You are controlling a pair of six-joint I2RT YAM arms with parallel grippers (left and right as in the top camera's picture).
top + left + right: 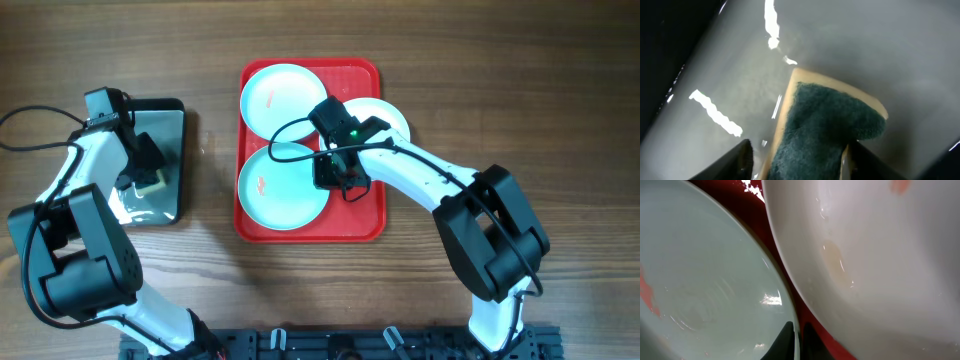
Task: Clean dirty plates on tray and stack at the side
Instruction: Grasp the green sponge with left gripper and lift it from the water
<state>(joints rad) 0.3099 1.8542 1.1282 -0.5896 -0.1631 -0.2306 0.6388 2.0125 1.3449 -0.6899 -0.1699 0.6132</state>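
The red tray (360, 225) holds three plates. A pale turquoise plate (278, 95) lies at the far left, a second turquoise plate (275, 190) with a reddish smear lies near, and a white plate (385, 115) lies at the far right. My right gripper (335, 172) is shut on the near turquoise plate's right rim. The right wrist view shows its fingers (799, 335) pinching that rim (705, 280), next to the white plate (880, 255) over the tray (737, 195). My left gripper (148, 178) is open and straddles the sponge (825, 125).
A black-rimmed metal pan (165, 110) stands left of the tray with the yellow and green sponge (150, 185) in it. The pan's wet grey floor (865, 45) shows in the left wrist view. Bare wooden tabletop surrounds the tray and the pan.
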